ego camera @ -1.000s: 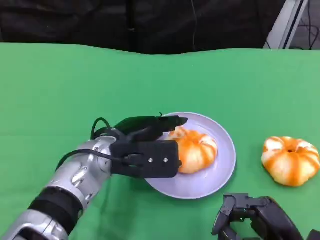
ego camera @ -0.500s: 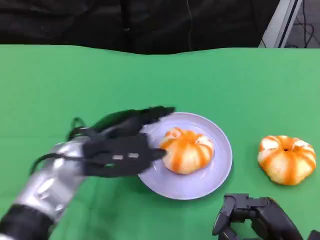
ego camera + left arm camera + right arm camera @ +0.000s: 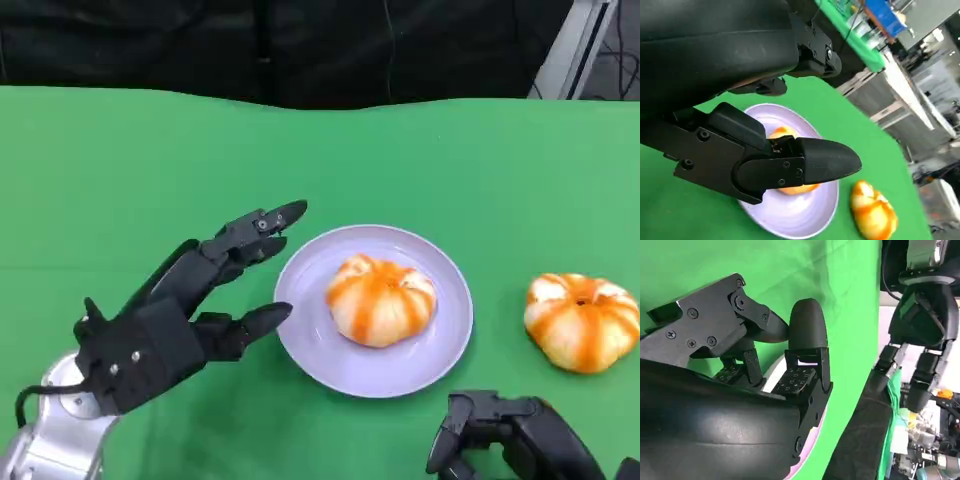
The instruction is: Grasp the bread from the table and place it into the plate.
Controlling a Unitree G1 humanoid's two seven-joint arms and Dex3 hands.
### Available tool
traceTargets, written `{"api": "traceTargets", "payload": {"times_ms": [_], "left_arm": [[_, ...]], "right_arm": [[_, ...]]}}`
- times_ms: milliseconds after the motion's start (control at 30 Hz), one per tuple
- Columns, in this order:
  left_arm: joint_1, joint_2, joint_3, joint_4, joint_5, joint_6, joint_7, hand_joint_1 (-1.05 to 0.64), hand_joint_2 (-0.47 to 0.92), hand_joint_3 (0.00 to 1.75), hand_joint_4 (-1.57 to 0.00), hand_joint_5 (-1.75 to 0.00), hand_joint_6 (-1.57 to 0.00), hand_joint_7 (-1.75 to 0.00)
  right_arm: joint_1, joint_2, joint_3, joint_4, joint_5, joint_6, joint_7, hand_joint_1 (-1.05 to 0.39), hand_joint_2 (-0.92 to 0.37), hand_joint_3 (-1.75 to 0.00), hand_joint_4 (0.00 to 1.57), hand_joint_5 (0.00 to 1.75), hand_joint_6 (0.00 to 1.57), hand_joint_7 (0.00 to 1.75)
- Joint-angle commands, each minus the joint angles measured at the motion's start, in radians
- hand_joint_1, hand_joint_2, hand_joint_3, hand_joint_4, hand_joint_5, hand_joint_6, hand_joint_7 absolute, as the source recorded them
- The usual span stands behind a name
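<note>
Bread (image 3: 380,300): one round orange-and-white striped bun, resting in the middle of the plate (image 3: 449,343); near-circular, no clear long axis, domed top up. Plate: pale lavender, flat on green table (image 3: 120,170).
Second bun (image 3: 581,320): on the cloth, well apart to the plate's right.
Left hand (image 3: 185,310): just left of the plate, fingers spread wide, holding nothing.
Right hand (image 3: 510,435): low at the near edge, fingers curled; grip cannot be told.

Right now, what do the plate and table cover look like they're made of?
Plate: probably plastic or glazed ceramic; smooth, pale lavender, with a soft sheen and a thin, even rim. Table cover: likely fabric; matte green, with a faint crease in the right wrist view.
</note>
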Motion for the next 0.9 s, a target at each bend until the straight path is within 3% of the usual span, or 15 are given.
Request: {"api": "traceTargets", "payload": {"times_ms": [33,300,400,467,900], "left_arm": [[0.011,0.005,0.019,-0.008,-0.004,-0.013,0.010,-0.88,0.92,0.60,-0.45,-0.07,-0.27,-0.02],[0.011,0.004,0.021,-0.008,-0.003,-0.013,0.009,-0.88,0.92,0.60,-0.46,-0.06,-0.28,-0.01],[0.174,-0.082,0.062,-0.041,-0.130,-0.182,0.039,-0.84,0.92,0.57,-0.60,-0.08,-0.34,-0.03],[0.205,-0.101,0.072,-0.032,-0.155,-0.232,0.036,-0.82,0.92,0.56,-0.63,-0.08,-0.36,-0.03],[0.206,-0.115,0.089,-0.019,-0.155,-0.256,0.019,-0.82,0.92,0.55,-0.65,-0.05,-0.38,-0.02]], "right_arm": [[-0.005,-0.011,-0.011,0.006,0.018,-0.015,0.006,-0.09,-0.61,-0.97,0.85,1.43,0.88,1.16],[-0.005,-0.010,-0.013,0.007,0.018,-0.015,0.008,-0.09,-0.62,-0.96,0.85,1.43,0.88,1.16],[0.002,-0.012,-0.012,-0.007,0.015,-0.006,0.005,-0.09,-0.62,-0.95,0.85,1.43,0.88,1.16],[0.003,-0.012,-0.012,-0.009,0.014,-0.004,0.005,-0.09,-0.63,-0.95,0.85,1.43,0.88,1.15],[0.004,-0.012,-0.012,-0.011,0.014,-0.003,0.005,-0.09,-0.64,-0.93,0.84,1.44,0.88,1.14]]}}
